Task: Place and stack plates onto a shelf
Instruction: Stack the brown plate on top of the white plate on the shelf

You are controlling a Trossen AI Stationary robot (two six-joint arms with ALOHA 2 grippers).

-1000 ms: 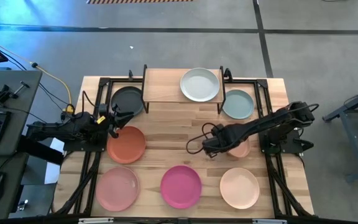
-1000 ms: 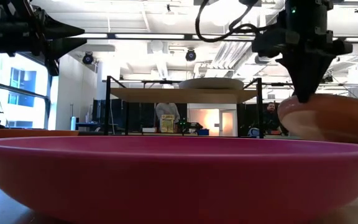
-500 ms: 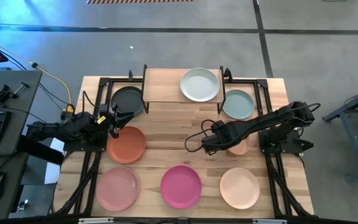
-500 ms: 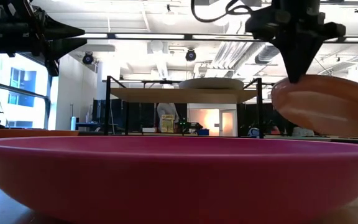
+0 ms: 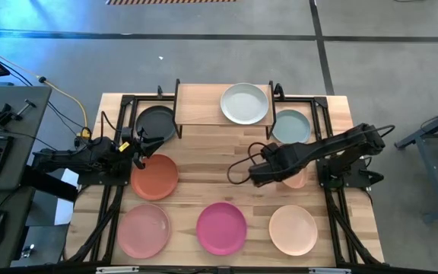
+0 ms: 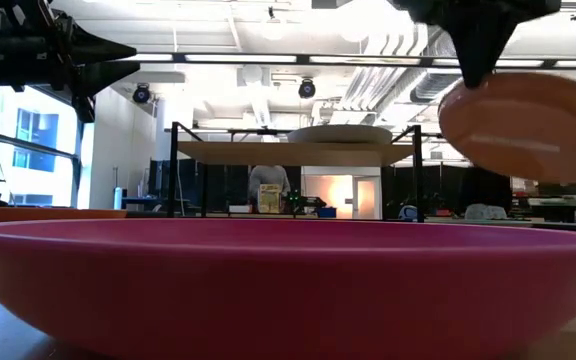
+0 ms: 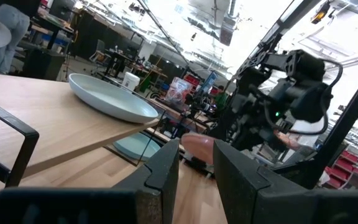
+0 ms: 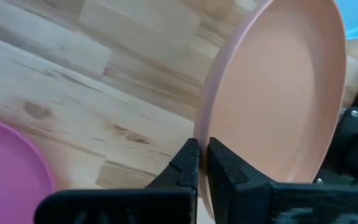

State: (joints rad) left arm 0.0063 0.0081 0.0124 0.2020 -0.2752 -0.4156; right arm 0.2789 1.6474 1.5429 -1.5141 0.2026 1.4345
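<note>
- Above the slatted tabletop, the right gripper point(image 8: 199, 163) pinches the thin rim of a round matte tan plate point(image 8: 278, 99) between nearly closed fingers; the plate hangs tilted, clear of the wood
- On the light-wood shelf point(image 5: 200, 104) lies one smooth grey-green plate point(image 5: 244, 103)
- Near the terracotta plate point(image 5: 155, 177), the left gripper point(image 5: 140, 150) holds nothing, fingers slightly parted
</note>
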